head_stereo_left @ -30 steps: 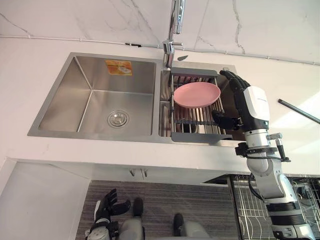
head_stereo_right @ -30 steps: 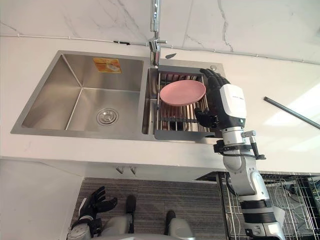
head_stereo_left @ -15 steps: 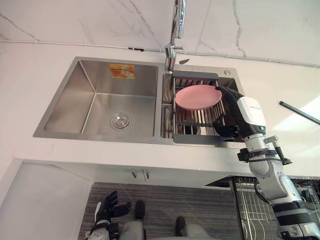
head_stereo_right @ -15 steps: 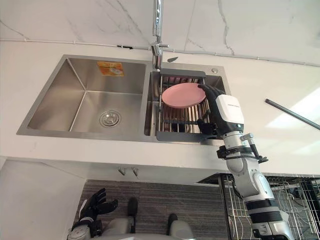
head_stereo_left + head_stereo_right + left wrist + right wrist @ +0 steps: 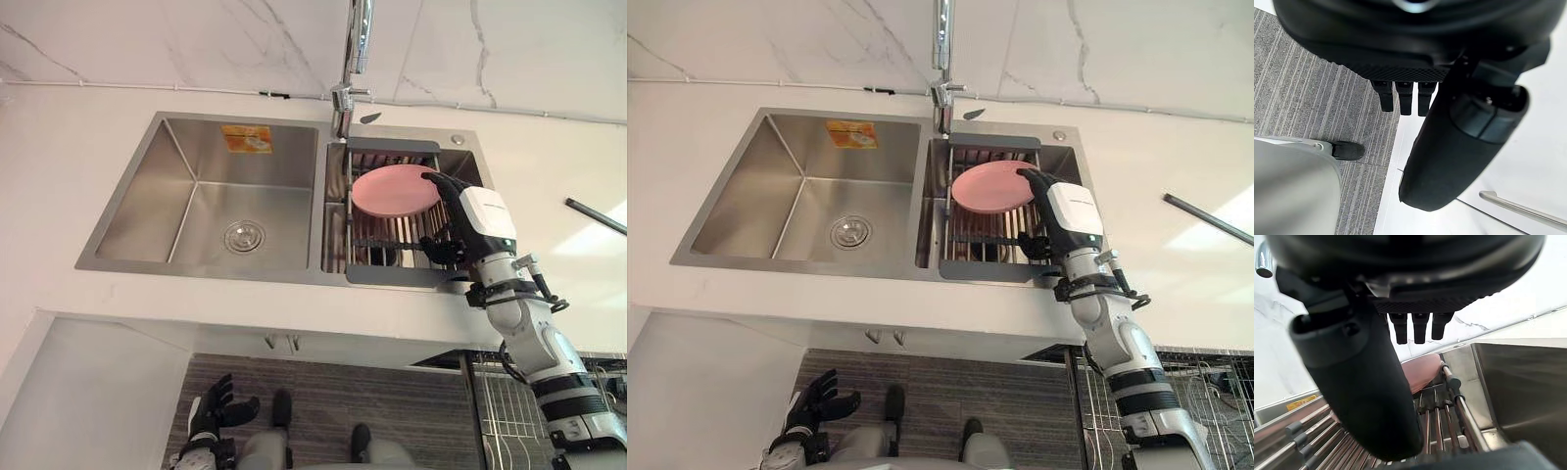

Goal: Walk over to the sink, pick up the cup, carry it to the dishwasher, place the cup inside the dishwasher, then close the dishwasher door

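Cup is the word in your task, but no cup is to be seen. The sink (image 5: 127, 201) has a bare left basin. Over its right basin sits a drying rack (image 5: 392, 247) with a pink plate (image 5: 390, 189) resting on the bars.

Your right hand (image 5: 472, 217) is down at that rack, just beside the plate's right edge. Its fingers (image 5: 1420, 328) are stretched out and nothing lies between them and the thumb (image 5: 1359, 396), so I read it as open and empty. I cannot tell whether the fingertips already touch the plate's rim. Your left hand (image 5: 208, 419) hangs low near the floor, relaxed and also empty.

These are the risks, as I judge them:

- **Wrong object:** if you close the hand here, you take the plate and not a cup. A cup may be hidden under the rack or behind the plate, so look first.
- **Pushing the plate:** it lies only on thin bars. A sideways push from straight fingers can slide it toward the faucet (image 5: 355, 49) or tip it into the basin.
- **Catching the rack:** the hand is close to the rack, so the thumb may catch a bar and drag the whole rack when you lift.
- **Weak grip:** a shallow pinch on a smooth rim can slip while you walk to the wire basket (image 5: 495, 406) at the lower right, which I take for the dishwasher's.
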